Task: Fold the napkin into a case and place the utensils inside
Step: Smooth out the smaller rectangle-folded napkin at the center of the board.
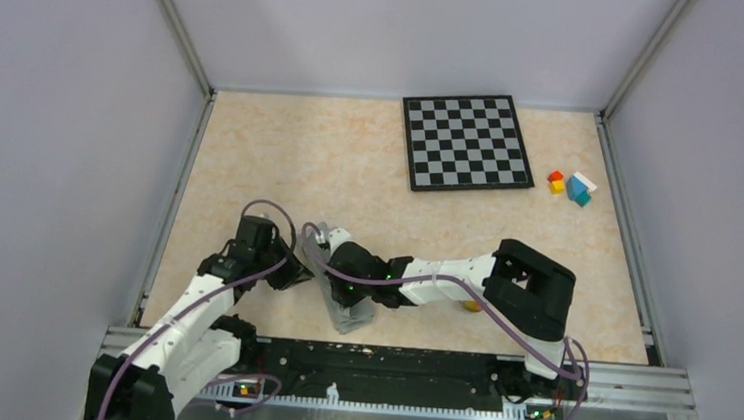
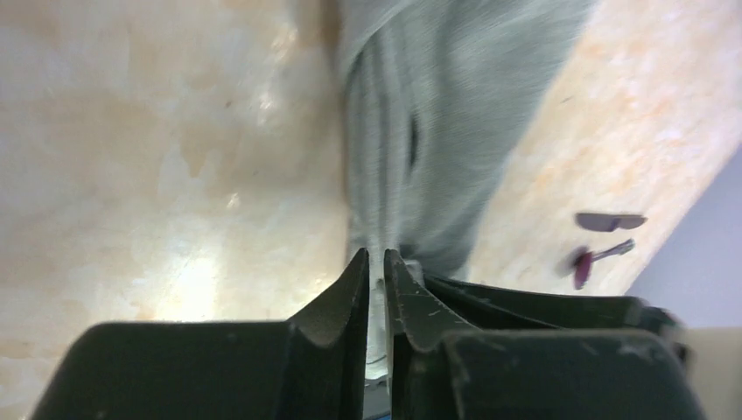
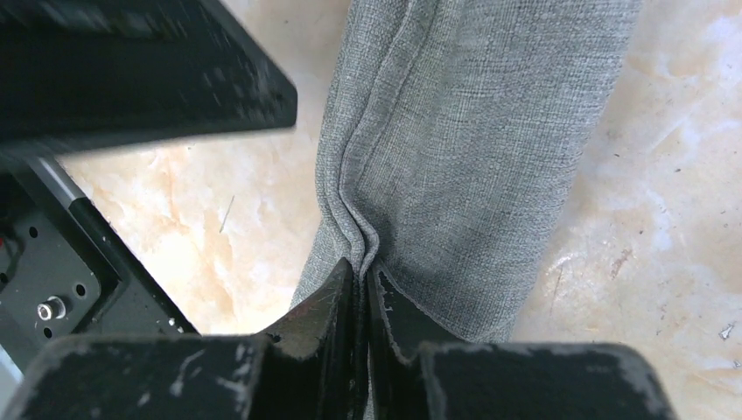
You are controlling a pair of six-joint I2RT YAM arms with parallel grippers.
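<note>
The napkin (image 3: pixel 472 131) lies as a narrow folded strip near the front edge of the worktop (image 1: pixel 282 153), with the left jaws shut but empty close by and the right jaws pinched shut on its layered edge; they should keep the layers aligned. The beige worktop looks smooth, so cloth may slide; grey walls (image 1: pixel 52 145) enclose it, with chessboard (image 1: pixel 467 142) and blocks (image 1: pixel 570 186) well apart at the back.
</note>
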